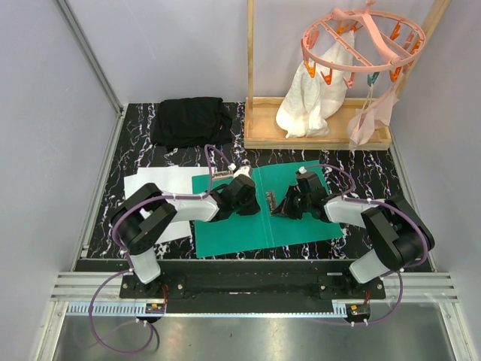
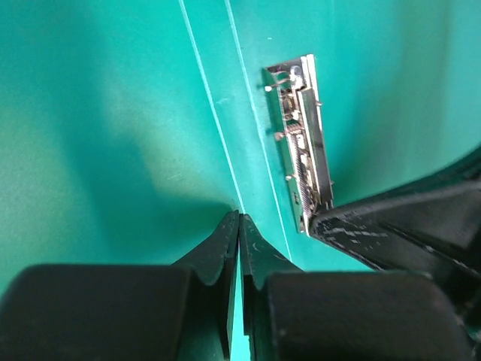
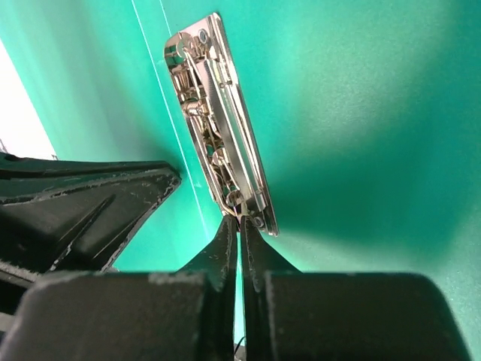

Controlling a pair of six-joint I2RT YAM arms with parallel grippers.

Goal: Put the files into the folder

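The teal folder [image 1: 233, 233] lies open on the table, with its metal clip [image 1: 269, 201] beside the spine crease. Two white files [image 1: 159, 186] lie flat, partly under the folder's left edge; a strip shows in the right wrist view [image 3: 19, 113]. My left gripper [image 1: 249, 204] is shut, its tips resting on the crease [image 2: 239, 214] of the folder [image 2: 113, 113], left of the clip [image 2: 304, 143]. My right gripper [image 1: 283, 207] is shut at the near end of the clip [image 3: 218, 120].
A folded black cloth [image 1: 190, 120] lies at the back left. A wooden tray frame [image 1: 316, 139] stands at the back right, with a pink peg hanger [image 1: 361, 45] and white cloth [image 1: 312, 101]. The two grippers are close together.
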